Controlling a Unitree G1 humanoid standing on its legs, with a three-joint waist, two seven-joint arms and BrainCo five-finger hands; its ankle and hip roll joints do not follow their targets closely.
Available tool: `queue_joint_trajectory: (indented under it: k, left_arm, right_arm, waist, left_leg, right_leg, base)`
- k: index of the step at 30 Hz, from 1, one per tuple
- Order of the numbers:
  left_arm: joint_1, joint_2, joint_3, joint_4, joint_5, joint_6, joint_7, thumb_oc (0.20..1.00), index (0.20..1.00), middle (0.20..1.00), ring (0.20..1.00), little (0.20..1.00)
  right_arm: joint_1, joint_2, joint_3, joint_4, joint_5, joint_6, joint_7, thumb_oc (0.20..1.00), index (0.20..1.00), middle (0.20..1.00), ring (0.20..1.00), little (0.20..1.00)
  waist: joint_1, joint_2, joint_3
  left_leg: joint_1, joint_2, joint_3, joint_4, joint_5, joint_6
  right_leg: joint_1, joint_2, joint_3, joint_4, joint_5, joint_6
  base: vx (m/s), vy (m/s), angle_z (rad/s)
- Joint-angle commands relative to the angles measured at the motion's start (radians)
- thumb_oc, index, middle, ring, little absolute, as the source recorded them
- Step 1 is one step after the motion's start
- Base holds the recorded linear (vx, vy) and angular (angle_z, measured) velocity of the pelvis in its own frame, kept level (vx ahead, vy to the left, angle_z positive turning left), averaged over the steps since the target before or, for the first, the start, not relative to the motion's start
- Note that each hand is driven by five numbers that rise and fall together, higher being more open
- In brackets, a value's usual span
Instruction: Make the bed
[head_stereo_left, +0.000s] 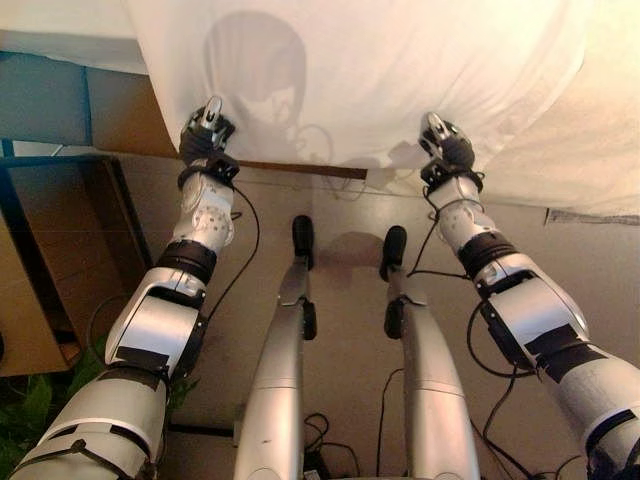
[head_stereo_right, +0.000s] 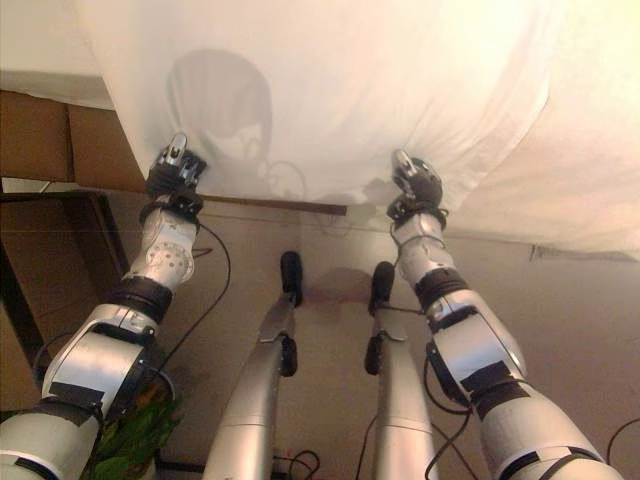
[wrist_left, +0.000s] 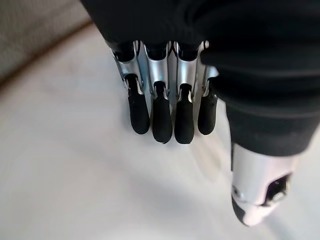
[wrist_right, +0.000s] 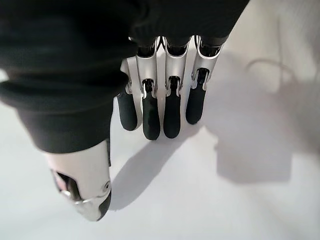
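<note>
Arms reached forward and up in the left eye view, both raised toward the lower edge of a white sheet (head_stereo_left: 380, 70) that hung over the side of the bed. The left hand (head_stereo_left: 207, 128) sat at the sheet's hem near its left corner, dark cover toward the camera and fingers pointing up against the cloth. The right hand (head_stereo_left: 445, 143) was level with it, well apart, at the hem further right. A brown board (head_stereo_left: 120, 115) of the bed frame showed beside the left hand, and a dark shelf (head_stereo_left: 40, 210) stood lower left by some green leaves (head_stereo_left: 25, 410). The floor (head_stereo_left: 600, 260) was plain tan.

From the right eye view the same pose showed: forearms nearly straight, wrists bent slightly back, both hands at the sheet's lower edge.

Seen in the left wrist view, the left hand's fingers (wrist_left: 162, 120) were stretched out straight and close together, tips over the white cloth, with the thumb (wrist_left: 255, 195) held apart to one side. Nothing was pinched between them.

Over in the right wrist view, the right hand's fingers (wrist_right: 152, 117) were likewise straight and side by side above the sheet, the thumb (wrist_right: 87, 192) spread away and gripping nothing.

No writing or label could be read anywhere.
</note>
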Motion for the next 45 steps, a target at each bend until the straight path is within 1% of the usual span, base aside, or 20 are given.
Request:
queue_joint_trajectory:
  k: [1,6,10,14,17,20,22,23,24,26,27,28,29,33,34,36,39,43,44,45]
  left_arm:
    - [0.018,0.036,0.075,0.036,0.066,-0.019,0.007,1.0,1.0,1.0,1.0,1.0]
    - [0.064,0.021,0.106,0.07,0.11,-0.028,0.06,1.0,1.0,1.0,1.0,1.0]
    - [0.102,-0.018,0.155,0.075,0.189,-0.051,0.218,1.0,1.0,1.0,1.0,1.0]
    - [0.157,-0.062,0.195,-0.026,0.305,-0.065,0.356,1.0,1.0,1.0,1.0,1.0]
    - [0.218,-0.089,0.21,-0.103,0.411,-0.053,0.431,1.0,1.0,1.0,1.0,1.0]
    - [0.259,-0.101,0.22,-0.127,0.457,-0.033,0.454,1.0,1.0,1.0,1.0,1.0]
    - [0.287,-0.072,0.215,-0.072,0.585,0.048,0.463,1.0,1.0,1.0,1.0,1.0]
    - [0.287,-0.072,0.215,-0.07,0.588,0.05,0.463,1.0,1.0,1.0,1.0,1.0]
    - [0.339,-0.058,0.216,-0.085,0.658,0.069,0.458,1.0,1.0,1.0,1.0,1.0]
    - [0.379,-0.062,0.217,-0.101,0.685,0.075,0.449,1.0,1.0,1.0,1.0,1.0]
    - [0.422,-0.054,0.212,-0.056,0.716,0.082,0.399,1.0,1.0,1.0,1.0,1.0]
    - [0.426,-0.056,0.212,-0.056,0.716,0.081,0.397,1.0,1.0,1.0,1.0,1.0]
    - [0.494,-0.047,0.209,-0.043,0.747,0.075,0.328,1.0,1.0,1.0,1.0,1.0]
    - [0.575,-0.057,0.191,-0.029,0.774,0.066,0.235,1.0,1.0,1.0,1.0,1.0]
    - [0.636,-0.055,0.187,-0.004,0.81,0.063,0.154,1.0,1.0,1.0,1.0,1.0]
    - [0.688,-0.052,0.176,0.025,0.887,0.064,0.103,1.0,1.0,1.0,1.0,1.0]
    - [0.753,-0.065,0.165,0.115,0.963,0.092,0.033,1.0,1.0,1.0,1.0,1.0]
    - [0.829,-0.108,0.168,0.216,1.017,0.115,-0.034,1.0,1.0,1.0,1.0,1.0]
    - [0.854,-0.112,0.133,0.257,1.114,0.132,-0.067,1.0,1.0,1.0,1.0,1.0]
    - [0.854,-0.112,0.133,0.257,1.114,0.132,-0.067,1.0,1.0,1.0,1.0,1.0]
  right_arm:
    - [0.05,-0.043,-0.03,0.02,-0.05,0.004,0.002,1.0,1.0,1.0,1.0,1.0]
    - [0.119,-0.04,-0.086,0.037,-0.091,-0.004,-0.046,1.0,1.0,1.0,1.0,1.0]
    - [0.173,-0.014,-0.161,0.017,-0.138,-0.053,-0.191,1.0,1.0,1.0,1.0,1.0]
    - [0.225,0.005,-0.206,-0.057,-0.258,-0.072,-0.339,1.0,1.0,1.0,1.0,1.0]
    - [0.266,-0.008,-0.222,-0.084,-0.417,-0.037,-0.466,1.0,1.0,1.0,1.0,1.0]
    - [0.297,-0.007,-0.231,-0.11,-0.468,-0.018,-0.5,1.0,1.0,1.0,1.0,1.0]
    - [0.32,-0.024,-0.238,-0.086,-0.505,0.0,-0.508,1.0,1.0,1.0,1.0,1.0]
    - [0.322,-0.023,-0.238,-0.086,-0.506,0.0,-0.508,1.0,1.0,1.0,1.0,1.0]
    - [0.353,-0.044,-0.238,-0.096,-0.542,0.012,-0.495,1.0,1.0,1.0,1.0,1.0]
    - [0.383,-0.056,-0.234,-0.099,-0.569,0.024,-0.478,1.0,1.0,1.0,1.0,1.0]
    - [0.42,-0.085,-0.204,-0.086,-0.65,0.064,-0.435,1.0,1.0,1.0,1.0,1.0]
    - [0.424,-0.085,-0.203,-0.087,-0.652,0.065,-0.434,1.0,1.0,1.0,1.0,1.0]
    - [0.478,-0.143,-0.157,-0.086,-0.784,0.105,-0.376,1.0,1.0,1.0,1.0,1.0]
    - [0.551,-0.179,-0.126,-0.088,-0.875,0.127,-0.3,1.0,1.0,1.0,1.0,1.0]
    - [0.627,-0.209,-0.128,-0.112,-0.936,0.13,-0.231,1.0,1.0,1.0,1.0,1.0]
    - [0.693,-0.229,-0.127,-0.138,-0.987,0.121,-0.164,1.0,1.0,1.0,1.0,1.0]
    - [0.779,-0.228,-0.147,-0.119,-0.999,0.122,-0.085,1.0,1.0,1.0,1.0,1.0]
    - [0.872,-0.162,-0.159,-0.051,-0.965,0.125,0.021,1.0,1.0,1.0,1.0,1.0]
    - [0.914,-0.116,-0.15,0.025,-0.944,0.142,0.097,1.0,1.0,1.0,1.0,1.0]
    - [0.913,-0.116,-0.15,0.025,-0.944,0.141,0.097,1.0,1.0,1.0,1.0,1.0]
  waist:
    - [0.018,0.007,-0.007]
    - [0.009,0.007,-0.007]
    - [0.001,0.012,-0.007]
    - [-0.003,0.016,-0.007]
    - [-0.005,0.021,-0.007]
    - [-0.007,0.025,-0.007]
    - [-0.01,0.033,-0.007]
    - [-0.01,0.032,-0.007]
    - [-0.008,0.039,-0.007]
    - [-0.009,0.044,-0.007]
    - [-0.009,0.049,-0.007]
    - [-0.01,0.05,-0.007]
    - [-0.011,0.056,-0.007]
    - [-0.02,0.06,-0.007]
    - [-0.029,0.054,-0.007]
    - [-0.03,0.044,-0.01]
    - [-0.03,0.031,-0.078]
    - [-0.024,0.02,-0.169]
    - [-0.024,0.011,-0.212]
    - [-0.023,0.011,-0.214]
  left_leg:
    - [0.047,-0.086,0.043,0.129,-0.228,-0.009]
    - [0.062,-0.087,0.044,0.128,-0.229,-0.006]
    - [0.07,-0.087,0.046,0.131,-0.231,-0.004]
    - [0.08,-0.087,0.05,0.134,-0.226,0.001]
    - [0.11,-0.087,0.049,0.15,-0.237,0.006]
    - [0.136,-0.086,0.049,0.155,-0.242,0.008]
    - [0.174,-0.081,0.052,0.16,-0.242,0.01]
    - [0.178,-0.081,0.052,0.158,-0.242,0.009]
    - [0.209,-0.078,0.051,0.163,-0.241,0.011]
    - [0.238,-0.077,0.051,0.16,-0.241,0.011]
    - [0.294,-0.074,0.05,0.155,-0.236,0.01]
    - [0.301,-0.075,0.05,0.152,-0.236,0.01]
    - [0.378,-0.069,0.047,0.14,-0.233,0.008]
    - [0.48,-0.065,0.038,0.117,-0.224,-0.002]
    - [0.568,-0.048,0.042,0.08,-0.173,-0.022]
    - [0.653,-0.041,0.034,0.061,-0.163,-0.038]
    - [0.725,-0.042,0.02,0.012,-0.149,-0.046]
    - [0.812,-0.044,-0.012,-0.116,-0.108,-0.042]
    - [0.859,-0.04,-0.004,-0.154,-0.108,-0.035]
    - [0.856,-0.04,-0.004,-0.155,-0.107,-0.035]
  right_leg:
    - [0.08,0.006,-0.03,-0.093,-0.009,0.068]
    - [0.091,0.006,-0.029,-0.082,-0.015,0.067]
    - [0.095,0.008,-0.027,-0.072,-0.019,0.064]
    - [0.1,0.006,-0.03,-0.056,-0.023,0.059]
    - [0.123,0.006,-0.028,-0.021,-0.042,0.055]
    - [0.142,0.006,-0.028,-0.004,-0.055,0.053]
    - [0.173,0.008,-0.029,0.016,-0.068,0.048]
    - [0.176,0.008,-0.029,0.017,-0.069,0.047]
    - [0.2,0.01,-0.03,0.036,-0.082,0.045]
    - [0.225,0.011,-0.031,0.046,-0.093,0.043]
    - [0.271,0.013,-0.03,0.064,-0.11,0.038]
    - [0.277,0.013,-0.03,0.063,-0.112,0.038]
    - [0.345,0.013,-0.031,0.072,-0.124,0.036]
    - [0.448,0.018,-0.035,0.061,-0.132,0.032]
    - [0.55,0.019,-0.05,0.012,-0.109,0.025]
    - [0.651,0.024,-0.06,-0.04,-0.107,0.026]
    - [0.732,0.042,-0.069,-0.116,-0.098,0.03]
    - [0.805,0.081,-0.055,-0.188,-0.076,0.038]
    - [0.85,0.093,-0.045,-0.231,-0.063,0.046]
    - [0.848,0.093,-0.045,-0.233,-0.061,0.046]
  base:
    - [0.0,0.0,0.0]
    - [-0.01,-0.001,0.0]
    - [-0.02,-0.004,0.0]
    - [-0.04,-0.011,0.01]
    - [-0.05,-0.015,-0.03]
    - [-0.05,-0.039,0.01]
    - [-0.05,-0.051,0.0]
    - [-0.07,-0.073,-0.02]
    - [-0.05,-0.064,-0.03]
    - [-0.05,-0.073,-0.08]
    - [-0.03,-0.057,-0.15]
    - [-0.05,-0.13,-0.18]
    - [-0.01,-0.076,-0.13]
    - [-0.02,-0.141,-0.02]
    - [-0.01,-0.19,0.02]
    - [0.05,-0.197,0.14]
    - [0.1,-0.134,0.0]
    - [0.1,-0.057,-0.11]
    - [0.07,-0.034,-0.28]
    - [0.09,-0.022,-0.14]
